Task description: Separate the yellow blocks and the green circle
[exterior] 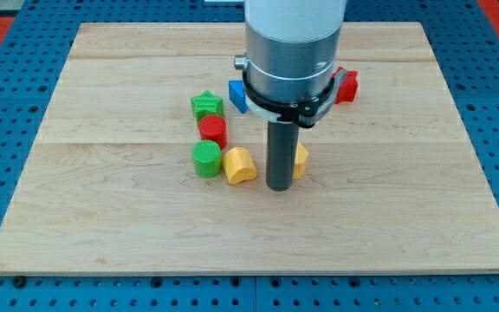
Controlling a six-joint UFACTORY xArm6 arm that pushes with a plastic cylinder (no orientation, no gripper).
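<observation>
The green circle sits left of centre on the wooden board. A yellow heart-like block touches its right side. A second yellow block is mostly hidden behind my rod, so its shape is unclear. My tip rests on the board between the two yellow blocks, close against the right one and a short gap from the left one.
A red circle sits just above the green circle, and a green star above that. A blue block and a red block are partly hidden behind the arm. The board lies on a blue pegboard.
</observation>
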